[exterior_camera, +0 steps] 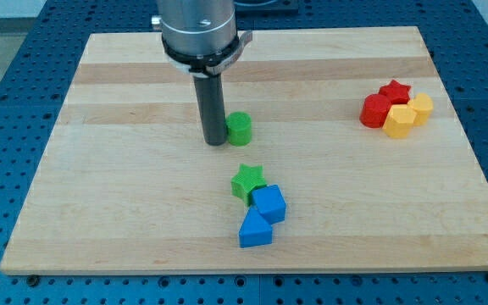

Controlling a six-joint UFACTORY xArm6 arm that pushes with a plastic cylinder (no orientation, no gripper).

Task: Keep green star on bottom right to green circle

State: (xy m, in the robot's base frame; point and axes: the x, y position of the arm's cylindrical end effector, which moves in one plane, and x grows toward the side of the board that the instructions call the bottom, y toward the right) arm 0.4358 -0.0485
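Note:
The green circle (240, 128) sits on the wooden board (125, 186) a little left of centre. My tip (215, 142) rests on the board right beside the circle, on its left, touching or nearly touching it. The green star (247, 181) lies below the circle, very slightly to its right, a short gap away. The star touches the blue cube (270, 204) at its lower right.
A blue triangular block (255, 230) lies just below the blue cube. At the view's right sits a tight cluster: a red star (394, 90), a red block (375, 111), a yellow hexagon (399, 120) and a yellow block (422, 106).

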